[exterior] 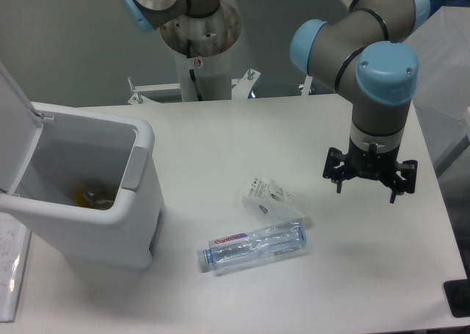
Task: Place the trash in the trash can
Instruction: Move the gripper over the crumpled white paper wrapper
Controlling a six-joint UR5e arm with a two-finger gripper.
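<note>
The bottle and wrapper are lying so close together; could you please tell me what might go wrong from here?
1. The wrapper appears to touch or overlap the bottle, so grasping one may drag the other along.
2. The bottle lies on its side and is smooth and round; it could roll or slip from the gripper, which hangs open to the right of both pieces.
3. The trash can already holds something yellowish, and its raised lid stands to the left, so a long bottle may catch on the rim.

This looks like a robotics lab. A grey arm (367, 48) with blue joint caps is bolted by its round base (200, 33) to the far edge of a plain white table (220, 136), before a bare grey wall (66, 40), with nothing homely in view.
</note>
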